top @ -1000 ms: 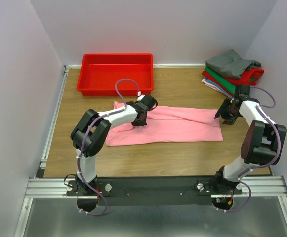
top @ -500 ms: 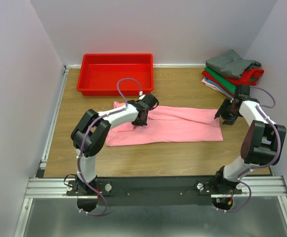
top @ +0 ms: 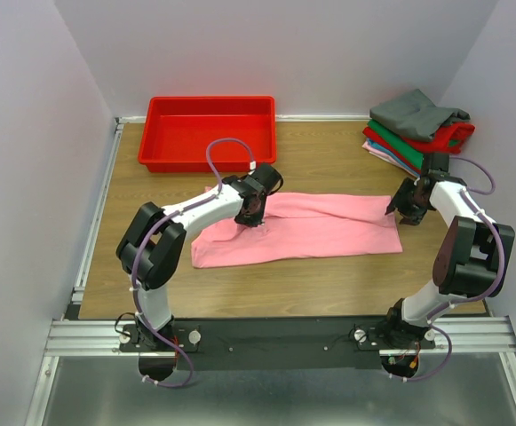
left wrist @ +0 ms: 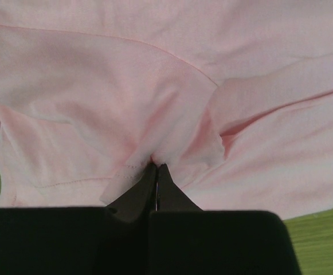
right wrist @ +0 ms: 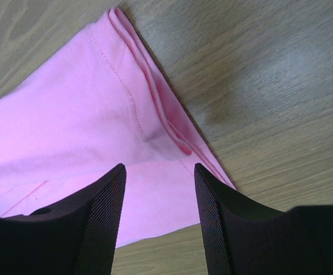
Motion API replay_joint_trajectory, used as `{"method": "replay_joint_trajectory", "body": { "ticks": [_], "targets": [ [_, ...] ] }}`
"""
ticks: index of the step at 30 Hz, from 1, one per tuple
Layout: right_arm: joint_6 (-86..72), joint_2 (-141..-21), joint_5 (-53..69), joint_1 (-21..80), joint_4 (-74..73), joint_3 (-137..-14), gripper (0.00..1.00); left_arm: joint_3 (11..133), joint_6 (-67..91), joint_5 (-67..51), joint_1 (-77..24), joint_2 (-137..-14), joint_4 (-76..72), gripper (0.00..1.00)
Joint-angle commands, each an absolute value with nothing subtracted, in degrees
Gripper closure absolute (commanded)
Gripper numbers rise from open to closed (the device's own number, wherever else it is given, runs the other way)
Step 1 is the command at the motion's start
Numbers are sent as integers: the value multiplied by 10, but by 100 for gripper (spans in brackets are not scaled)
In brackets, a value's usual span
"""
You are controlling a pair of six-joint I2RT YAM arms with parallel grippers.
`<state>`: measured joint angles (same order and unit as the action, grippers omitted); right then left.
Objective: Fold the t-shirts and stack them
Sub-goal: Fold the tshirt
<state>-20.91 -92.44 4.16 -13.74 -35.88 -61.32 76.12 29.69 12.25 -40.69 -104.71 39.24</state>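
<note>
Pink t-shirt (top: pixel 320 229): lay in a long band running left to right across the middle of the table (top: pixel 329 160); its left end reached nearer than its right end; the right end finished in a straight stitched hem with a doubled fold along its far edge

Left gripper (top: pixel 251 216): sat over the middle of the pink t-shirt's left part, pointing down; in the left wrist view its jaws were closed tight, pinching a small gathered ridge of the pink cloth at their tips, with creases fanning away from the pinch

Right gripper (top: pixel 401 213): stood at the right end of the pink t-shirt, over the hem near its far corner; its two black fingers were parted with a clear gap and held nothing; cloth showed between them, though whether the tips touched it could not be told from this angle

Stack of folded t-shirts (top: pixel 417 129): lay in the far right corner of the table, well apart from the pink t-shirt; grey on top, then red and green, with a pale one showing at the bottom edge

Red tray (top: pixel 209 105): stood at the far left of the table, just beyond the left gripper
</note>
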Motion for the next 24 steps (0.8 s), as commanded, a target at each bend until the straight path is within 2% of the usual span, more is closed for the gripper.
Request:
{"method": "replay_joint_trajectory", "body": {
  "ticks": [1, 13, 24],
  "targets": [
    [-199, -924, 34, -140, -366, -602, 43, 760, 289, 88, -415, -1019, 411, 100],
    [-198, -921, 41, -140, -366, -597, 44, 763, 287, 76, -421, -1029, 430, 100],
    [-198, -923, 41, -140, -367, -597, 44, 776, 292, 75, -424, -1036, 433, 91]
  ]
}}
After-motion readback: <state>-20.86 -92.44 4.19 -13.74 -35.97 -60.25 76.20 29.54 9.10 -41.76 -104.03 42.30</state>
